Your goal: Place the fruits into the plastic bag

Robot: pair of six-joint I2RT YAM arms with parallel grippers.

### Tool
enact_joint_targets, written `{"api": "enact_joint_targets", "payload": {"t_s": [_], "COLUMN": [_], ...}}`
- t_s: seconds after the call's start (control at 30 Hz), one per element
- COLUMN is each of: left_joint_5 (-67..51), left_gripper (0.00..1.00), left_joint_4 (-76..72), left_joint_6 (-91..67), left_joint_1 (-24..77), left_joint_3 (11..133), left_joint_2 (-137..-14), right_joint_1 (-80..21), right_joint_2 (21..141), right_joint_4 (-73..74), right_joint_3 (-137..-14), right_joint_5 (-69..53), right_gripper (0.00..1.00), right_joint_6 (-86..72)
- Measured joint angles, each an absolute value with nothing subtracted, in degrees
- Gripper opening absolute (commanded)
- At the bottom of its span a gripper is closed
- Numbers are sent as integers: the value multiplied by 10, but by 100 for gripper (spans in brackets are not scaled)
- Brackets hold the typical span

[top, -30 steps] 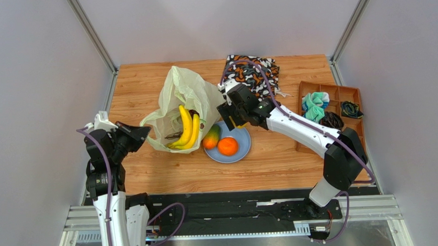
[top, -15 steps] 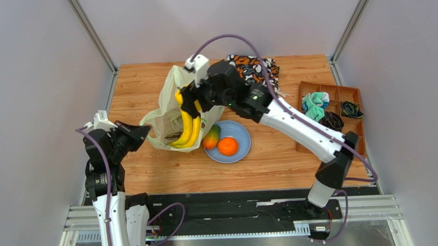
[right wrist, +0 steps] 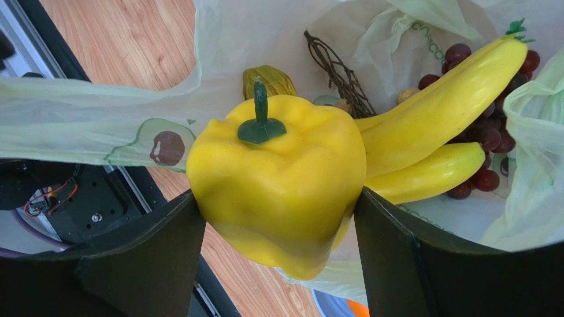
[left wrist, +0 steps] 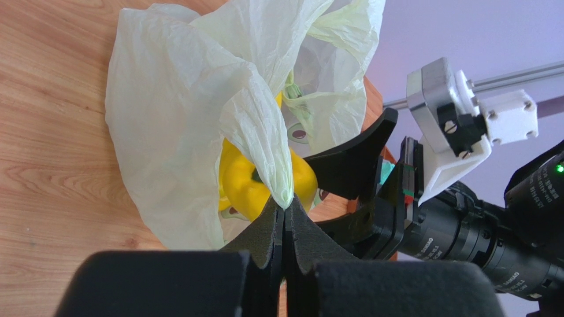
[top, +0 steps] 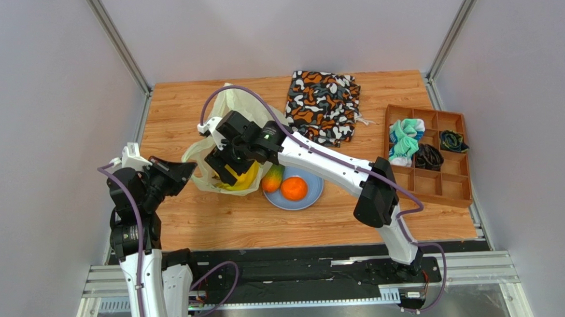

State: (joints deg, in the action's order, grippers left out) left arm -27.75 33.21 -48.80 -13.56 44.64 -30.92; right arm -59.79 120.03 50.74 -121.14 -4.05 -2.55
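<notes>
The pale yellow-green plastic bag [top: 241, 111] lies open at left-centre. My left gripper [top: 186, 171] is shut on its near rim [left wrist: 275, 165] and holds the mouth up. My right gripper [top: 228, 167] is shut on the small yellow fruit [right wrist: 278, 178], which has a green stem, and holds it at the bag's mouth; it also shows in the left wrist view [left wrist: 241, 183]. Inside the bag lie yellow bananas [right wrist: 437, 112] and dark grapes [right wrist: 491, 140]. The red-green mango [top: 272, 179] and the orange [top: 293, 189] sit on the blue plate [top: 312, 174].
The orange-black-white patterned cloth bag [top: 324, 104] lies at the back centre. A brown divided tray [top: 433, 185] with small cloth items stands at the right. The right arm stretches across the plate toward the bag.
My right gripper has swung left from above the plate, over the bag, and down to its mouth with the yellow fruit. The left gripper has kept its hold on the rim.
</notes>
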Motion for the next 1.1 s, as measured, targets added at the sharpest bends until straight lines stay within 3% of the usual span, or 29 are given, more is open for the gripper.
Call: {"api": "enact_joint_targets", "payload": {"t_s": [0.63,0.83,1.1], "left_joint_5": [-291,-291,-291], "left_gripper": [0,0,0], "left_joint_4": [330,328,324], "left_joint_6": [-510,-512,-513], "left_joint_1": [-136,-136,-136], "left_joint_3": [446,446,444], "left_joint_2": [-291,-289,-289], "right_joint_1": [-595,-594,-594], "right_joint_2": [1288,1310,1310], "right_joint_4": [475,460,444], "right_joint_3": [-1290,-1299,-1299], "right_joint_5": [1,16,15], "right_gripper": [46,75,91], "right_joint_6": [-121,-144,-150]}}
